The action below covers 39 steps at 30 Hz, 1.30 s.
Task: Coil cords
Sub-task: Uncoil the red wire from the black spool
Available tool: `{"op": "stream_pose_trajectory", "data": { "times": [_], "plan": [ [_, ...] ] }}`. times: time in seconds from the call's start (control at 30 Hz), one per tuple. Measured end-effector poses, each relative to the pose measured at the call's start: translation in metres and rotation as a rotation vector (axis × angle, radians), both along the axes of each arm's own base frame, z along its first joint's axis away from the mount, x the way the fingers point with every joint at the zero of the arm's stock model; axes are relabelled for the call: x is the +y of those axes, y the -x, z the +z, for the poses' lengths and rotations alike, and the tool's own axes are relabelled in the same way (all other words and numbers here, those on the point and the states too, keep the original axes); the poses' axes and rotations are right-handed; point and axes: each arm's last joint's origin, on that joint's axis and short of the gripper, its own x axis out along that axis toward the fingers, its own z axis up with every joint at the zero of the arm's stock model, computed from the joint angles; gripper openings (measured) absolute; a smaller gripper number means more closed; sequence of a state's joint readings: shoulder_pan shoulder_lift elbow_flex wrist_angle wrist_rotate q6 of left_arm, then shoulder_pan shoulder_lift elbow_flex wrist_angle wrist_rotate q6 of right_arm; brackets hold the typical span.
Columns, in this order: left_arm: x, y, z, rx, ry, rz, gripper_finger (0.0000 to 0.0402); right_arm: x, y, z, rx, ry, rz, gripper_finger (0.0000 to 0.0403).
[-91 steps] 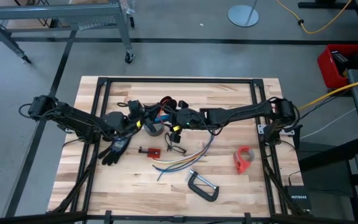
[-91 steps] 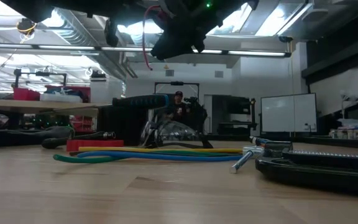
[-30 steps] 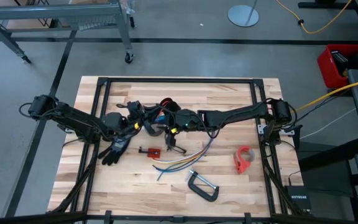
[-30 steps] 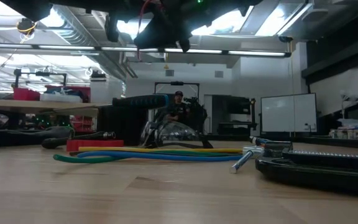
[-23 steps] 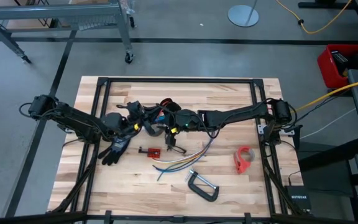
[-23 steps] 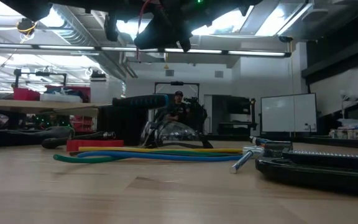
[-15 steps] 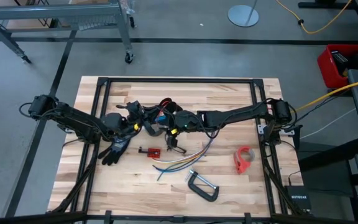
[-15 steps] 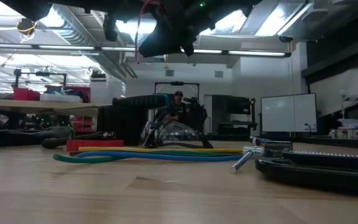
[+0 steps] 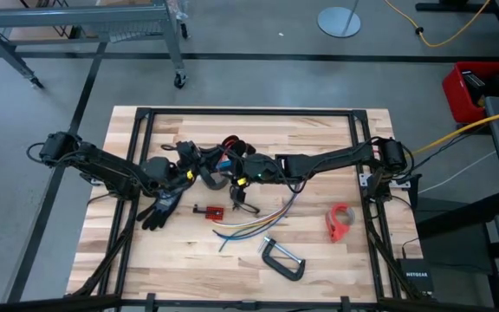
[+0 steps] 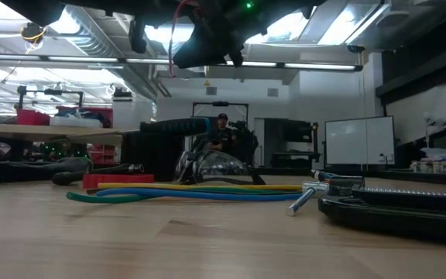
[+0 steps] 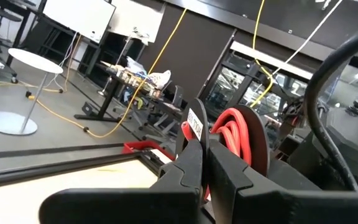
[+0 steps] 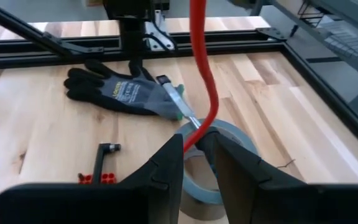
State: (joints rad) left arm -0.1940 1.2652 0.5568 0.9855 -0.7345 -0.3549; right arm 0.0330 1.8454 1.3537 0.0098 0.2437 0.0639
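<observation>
Red cord (image 12: 202,74), thin and rubbery, hangs slack above the grey tape roll (image 12: 225,163) at mid-desk, its run stretching from my right fingers (image 12: 195,144), which are part open around it, to the coil (image 11: 240,138) beside my closed left fingers (image 11: 194,138).

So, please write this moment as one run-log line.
left gripper: shut on red cord | right gripper: part open around red cord | both above table | cord raised, coiling underway

On my table (image 9: 336,130), a black glove (image 9: 161,206) lies at nine o'clock, a grey tape roll (image 12: 229,134) at centre, a red tape dispenser at four, a C-clamp (image 9: 282,258) at five.
</observation>
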Motion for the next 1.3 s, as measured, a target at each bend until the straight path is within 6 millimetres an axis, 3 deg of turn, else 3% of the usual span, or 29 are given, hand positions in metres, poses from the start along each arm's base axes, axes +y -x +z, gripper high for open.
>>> {"op": "stream_pose_trajectory", "data": {
  "times": [0.37, 0.7, 0.93, 1.3],
  "plan": [
    [-0.001, 0.000, 0.001, -0.026, 0.024, -0.021, 0.0000, -0.001, -0.005, 0.013, -0.136, 0.014, -0.004, 0.0090],
    [-0.001, 0.000, 0.001, -0.025, 0.024, -0.021, 0.0000, -0.001, -0.006, 0.013, -0.147, 0.013, 0.001, 0.0088],
    [-0.001, 0.000, 0.001, -0.017, 0.013, -0.017, 0.0000, 0.001, -0.006, 0.014, -0.150, -0.002, 0.044, 0.0014],
    [-0.001, 0.000, 0.000, 0.042, -0.069, 0.003, 0.0000, 0.002, -0.006, 0.013, -0.147, -0.020, 0.078, 0.0006]
  ]
}}
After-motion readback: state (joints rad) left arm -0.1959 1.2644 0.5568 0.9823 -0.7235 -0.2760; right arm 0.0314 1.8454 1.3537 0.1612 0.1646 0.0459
